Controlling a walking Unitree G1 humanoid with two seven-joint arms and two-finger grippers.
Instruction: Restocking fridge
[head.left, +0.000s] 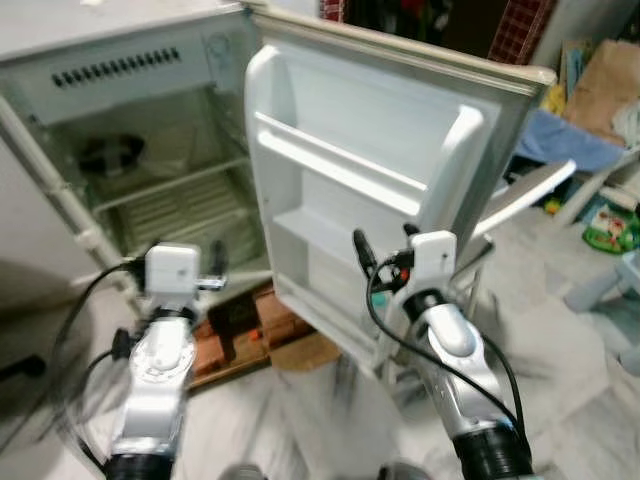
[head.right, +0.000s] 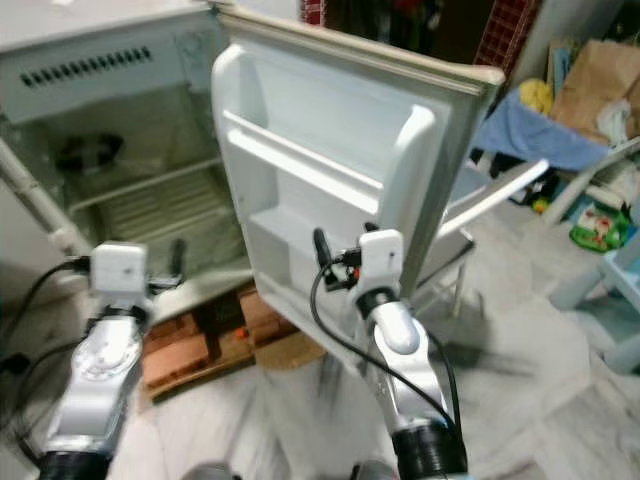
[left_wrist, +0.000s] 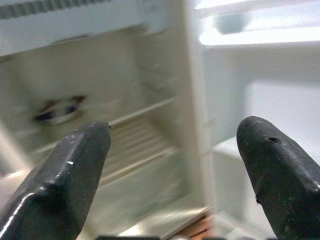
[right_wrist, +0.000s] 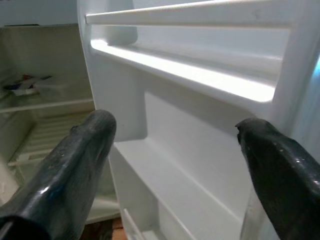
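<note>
A small white fridge (head.left: 130, 70) stands open on my left, its door (head.left: 360, 160) swung out towards me with bare door shelves (right_wrist: 200, 75). A dark dish-like item (head.left: 110, 152) lies on the upper wire shelf inside; blur hides its details. My left gripper (left_wrist: 172, 145) is raised before the fridge's lower compartment, open and holding nothing. My right gripper (head.left: 385, 245) is close to the inner side of the door at the lower door shelf (right_wrist: 170, 180), open and holding nothing.
Bricks and a wooden board (head.left: 250, 330) lie under the fridge front, with a cardboard piece (head.left: 305, 352) beside them. Behind the door stands a metal frame (head.left: 520, 200). At the right are a blue cloth (head.left: 560, 140), a cardboard box (head.left: 610, 85) and a pale blue stool (head.left: 610, 290).
</note>
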